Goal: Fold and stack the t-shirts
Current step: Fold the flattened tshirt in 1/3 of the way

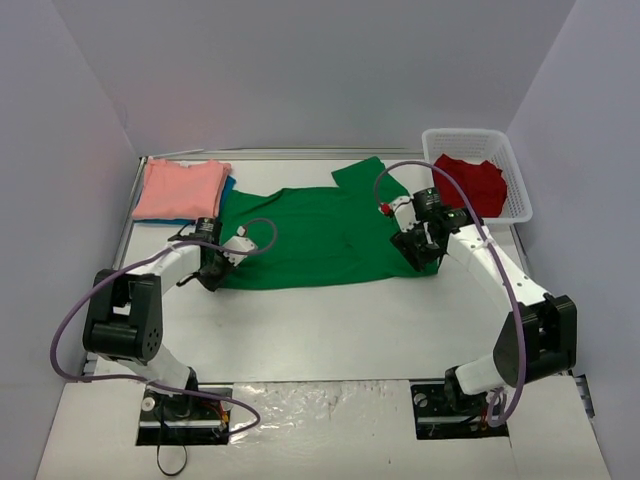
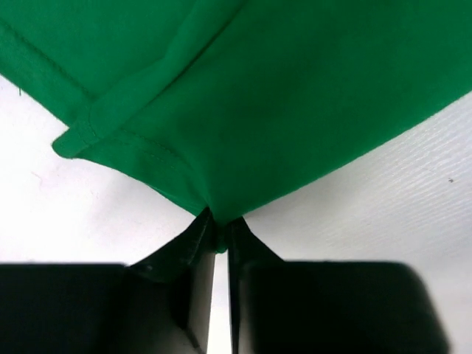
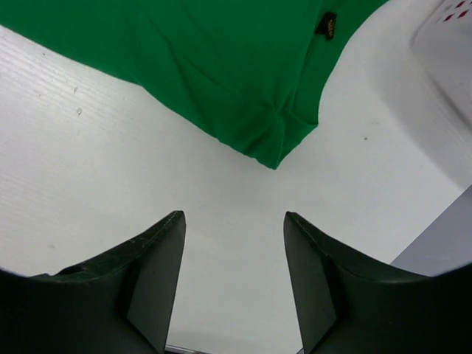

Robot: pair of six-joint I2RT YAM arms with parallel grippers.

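Left tool (image 2: 220, 221): pinching the near left corner of the green shirt (image 1: 320, 235).
Right tool (image 3: 234, 221): spread wide, holding nothing, just by the near right corner.
Where it lies: flat on the tabletop (image 1: 330, 330), long way left to right, one sleeve pointing far.

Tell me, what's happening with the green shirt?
Left end effector shut on green shirt corner. Right end effector open, empty. Nothing blocking.

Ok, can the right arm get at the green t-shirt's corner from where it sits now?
Probably yes. The right gripper is open, and the green t-shirt has its corner just ahead of it, with only bare table between. The basket sits off to the side.
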